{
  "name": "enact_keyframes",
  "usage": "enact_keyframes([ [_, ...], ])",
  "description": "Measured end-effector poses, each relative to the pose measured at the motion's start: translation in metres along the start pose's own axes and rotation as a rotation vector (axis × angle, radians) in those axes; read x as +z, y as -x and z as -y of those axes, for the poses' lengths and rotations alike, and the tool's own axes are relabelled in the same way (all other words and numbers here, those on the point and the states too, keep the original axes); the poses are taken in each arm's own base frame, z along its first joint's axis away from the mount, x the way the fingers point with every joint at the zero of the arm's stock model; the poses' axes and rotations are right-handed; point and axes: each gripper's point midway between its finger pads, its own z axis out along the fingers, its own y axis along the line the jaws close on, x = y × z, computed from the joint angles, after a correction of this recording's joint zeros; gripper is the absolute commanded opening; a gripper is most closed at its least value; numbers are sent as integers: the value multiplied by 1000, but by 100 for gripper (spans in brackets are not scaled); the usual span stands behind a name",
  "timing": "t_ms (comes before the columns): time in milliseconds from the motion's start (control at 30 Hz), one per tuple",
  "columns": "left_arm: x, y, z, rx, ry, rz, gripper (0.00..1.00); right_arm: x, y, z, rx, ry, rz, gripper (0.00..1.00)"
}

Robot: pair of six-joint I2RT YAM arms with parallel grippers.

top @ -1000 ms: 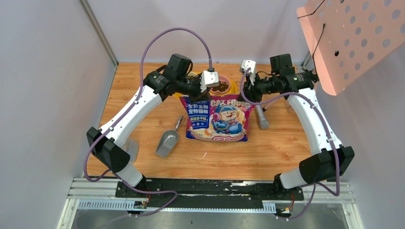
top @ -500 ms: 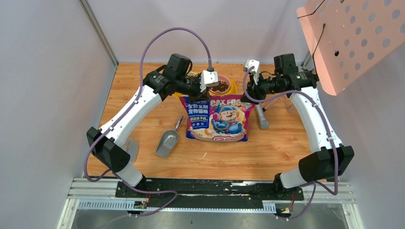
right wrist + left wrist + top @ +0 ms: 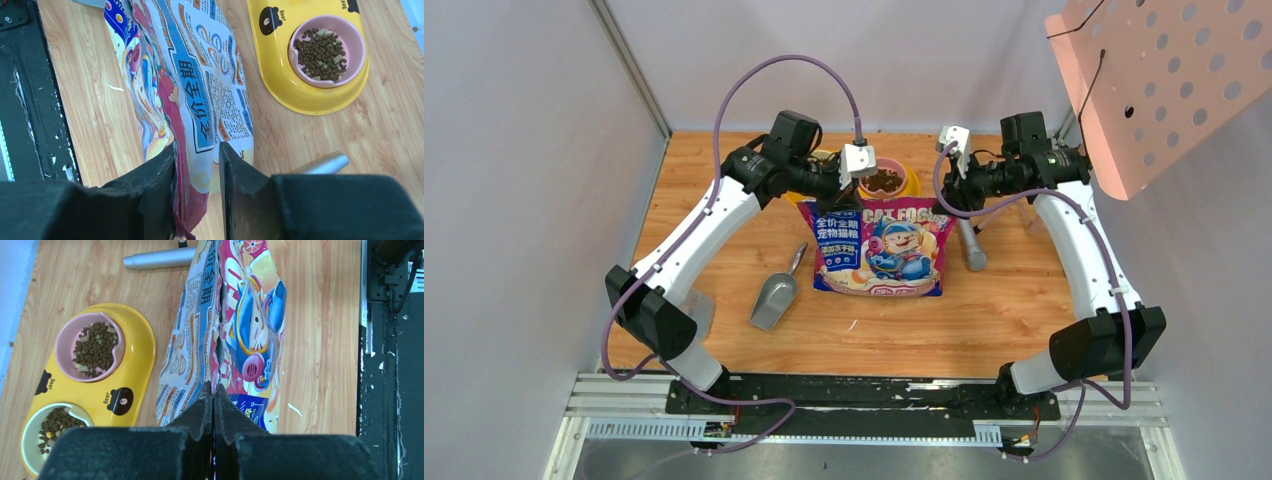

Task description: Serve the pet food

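table (image 3: 1024, 330): It was a wooden top, and everything sat on it.
bag (image 3: 879, 250): It was shiny, in blue, pink and white, with a cartoon animal on the front. It stood in the middle of the table, held by its top edge at one corner. Big letters on it read "CAT FOOD". There was Chinese writing in a blue box beside that.
yellow feeder (image 3: 911, 182): It lay flat just behind the bag, on the far side. Two round bowls were set in it. Two small black bear heads were printed on it, each with the word "Bear".
left gripper (image 3: 213, 392): Its two fingers were pressed tight together on the top edge of the bag.
right gripper (image 3: 197, 155): Its fingers were a little apart. The other top corner of the bag was loose between them and did not fill the gap.
scoop (image 3: 774, 300): It was grey metal and lay on the table left of the bag. Nothing held it.
grey tube (image 3: 971, 247): It lay on the table just right of the bag.
pink bowl (image 3: 62, 337): It sat in one end of the yellow feeder and had a good heap of food in it.
pale bowl (image 3: 25, 440): It sat in the other end and held less food. The left gripper hid part of it.
pet food (image 3: 95, 350): It was small dark brown bits with a few lighter ones. All that showed was in the two bowls. It lay behind the bag, between the two grippers, nearer the left gripper. It touched neither of them.
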Motion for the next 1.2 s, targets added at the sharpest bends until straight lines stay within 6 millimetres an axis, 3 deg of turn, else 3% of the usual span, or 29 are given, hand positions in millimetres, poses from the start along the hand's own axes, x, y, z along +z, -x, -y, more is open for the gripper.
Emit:
enact_keyframes([
  [100, 0, 0, 1, -2, -4, 1, 0, -1, -2, 0, 4, -2, -6, 1],
  [233, 0, 0, 1, -4, -10, 4, 0, -1, -3, -4, 10, 11, -3, 0],
  [367, -1, -1, 1, -7, -12, 3, 38, -1, -3, -3, 8, 10, -4, 0],
  [500, -13, -6, -4, -24, 2, -12, 45, -2, -5, -1, 8, -1, -8, 0],
  [733, -44, -38, -8, -72, 6, -105, 36, -2, -4, 0, -4, 1, -5, 0],
  [800, -48, -46, -6, -67, -1, -130, 30, -2, -4, 0, -1, 2, -3, 0],
  [933, -53, -50, -8, -20, -1, -146, 9, -2, -4, -1, 0, 4, -2, 1],
  [1000, -54, -49, -10, -9, 1, -146, 1, -2, -3, 0, -3, 4, 0, 15],
  [1067, -55, -49, -10, -9, 2, -145, 0, -2, -3, -1, -8, 6, 2, 31],
  [1167, -55, -48, -9, -29, 0, -140, 0, 0, 3, -1, -29, 9, 16, 48],
  [1200, -55, -48, -8, -38, -1, -138, 0, 2, 7, -1, -39, 10, 24, 49],
])
